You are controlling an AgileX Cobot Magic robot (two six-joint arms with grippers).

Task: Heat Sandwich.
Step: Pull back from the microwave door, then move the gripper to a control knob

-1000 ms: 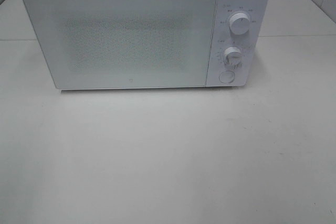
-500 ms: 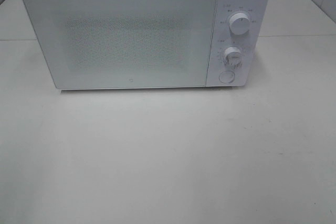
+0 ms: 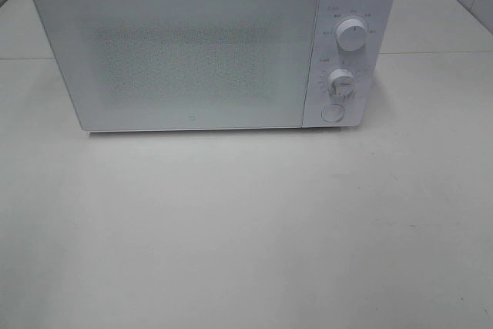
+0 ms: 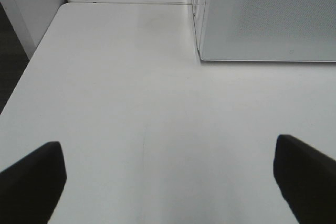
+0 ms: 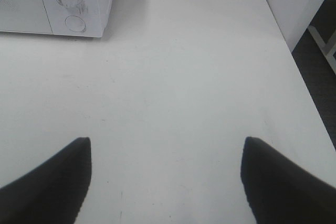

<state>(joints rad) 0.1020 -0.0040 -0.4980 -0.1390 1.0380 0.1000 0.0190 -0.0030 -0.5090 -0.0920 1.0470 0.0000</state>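
Observation:
A white microwave [image 3: 192, 52] stands at the back of the white table [image 3: 246, 221] with its door shut. It has two dials [image 3: 352, 36] and a round button [image 3: 333, 112] on its right panel. The sandwich is not in view in any frame. Neither gripper shows in the exterior high view. My left gripper [image 4: 168, 182] is open and empty above the table, in front of the microwave's left corner [image 4: 202, 56]. My right gripper [image 5: 165, 182] is open and empty above the table, off the microwave's control panel [image 5: 76, 3].
The table's left edge [image 4: 26, 72] drops to a dark floor. Its right edge [image 5: 310, 93] also drops to a dark floor, with a white frame beside it. A seam runs across the table behind the microwave [image 4: 126, 2].

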